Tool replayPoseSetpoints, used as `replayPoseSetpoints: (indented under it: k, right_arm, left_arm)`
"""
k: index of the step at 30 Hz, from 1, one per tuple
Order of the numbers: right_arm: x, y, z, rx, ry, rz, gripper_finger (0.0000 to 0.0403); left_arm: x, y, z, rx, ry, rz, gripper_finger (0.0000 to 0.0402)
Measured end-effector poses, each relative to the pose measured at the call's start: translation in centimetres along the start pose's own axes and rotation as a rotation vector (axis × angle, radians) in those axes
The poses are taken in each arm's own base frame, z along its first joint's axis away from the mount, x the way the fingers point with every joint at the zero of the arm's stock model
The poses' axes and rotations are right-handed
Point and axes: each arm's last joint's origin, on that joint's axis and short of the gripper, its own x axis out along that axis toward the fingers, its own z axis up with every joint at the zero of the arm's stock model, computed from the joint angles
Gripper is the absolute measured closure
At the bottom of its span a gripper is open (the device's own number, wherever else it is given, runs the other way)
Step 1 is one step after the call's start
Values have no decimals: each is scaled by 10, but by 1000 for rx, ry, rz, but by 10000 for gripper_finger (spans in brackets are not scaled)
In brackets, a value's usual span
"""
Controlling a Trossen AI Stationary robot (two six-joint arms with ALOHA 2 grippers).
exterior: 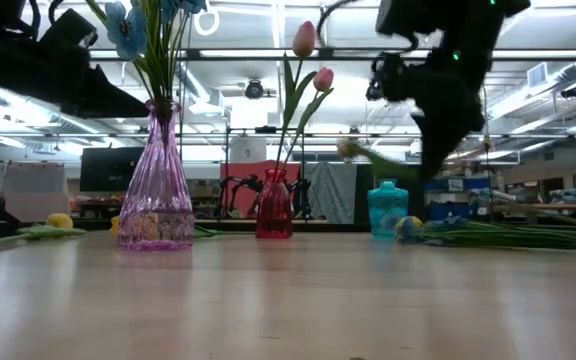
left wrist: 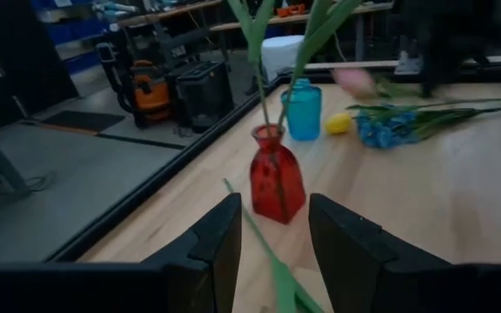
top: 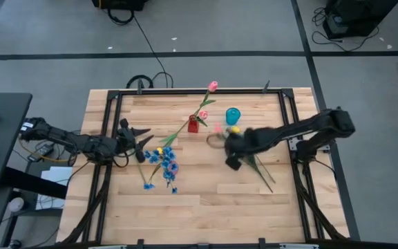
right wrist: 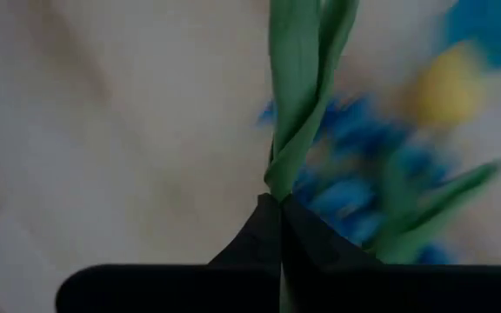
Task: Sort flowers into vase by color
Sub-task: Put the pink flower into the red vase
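A green flower stem [right wrist: 298,130] is pinched between the closed fingers of the right gripper [top: 232,153], right of the table's [top: 240,207] middle, near the teal vase [top: 233,115]. Two pink tulips [exterior: 305,38] stand in the red vase [exterior: 274,205] (blue sprigs [exterior: 128,28] fill the purple vase [exterior: 156,190]). The left gripper [top: 138,140] waits half-open at the table's left, empty.
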Motion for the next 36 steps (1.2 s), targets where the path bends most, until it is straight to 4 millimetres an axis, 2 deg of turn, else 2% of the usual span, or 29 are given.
replayPoseSetpoints:
  k: [4,11,22,25,29,36]
  right_arm:
    - [-20,-29,12,31,-135,-20,398]
    - [-17,-75,33,38,-344,13,398]
    - [-22,-129,100,33,-855,91,398]
    - [-19,-150,114,48,-963,100,398]
    - [-13,-172,130,66,-1085,217,398]
    - [6,-189,161,57,-1227,285,398]
  left_arm:
    - [-3,-4,1,-2,-11,-44,259]
    - [-8,-10,2,13,-32,-89,259]
    - [-8,-10,3,15,-35,-92,259]
    - [-8,-10,3,12,-39,-92,259]
    - [-9,-10,4,12,-46,-92,259]
    - [-9,-10,4,5,-49,-92,259]
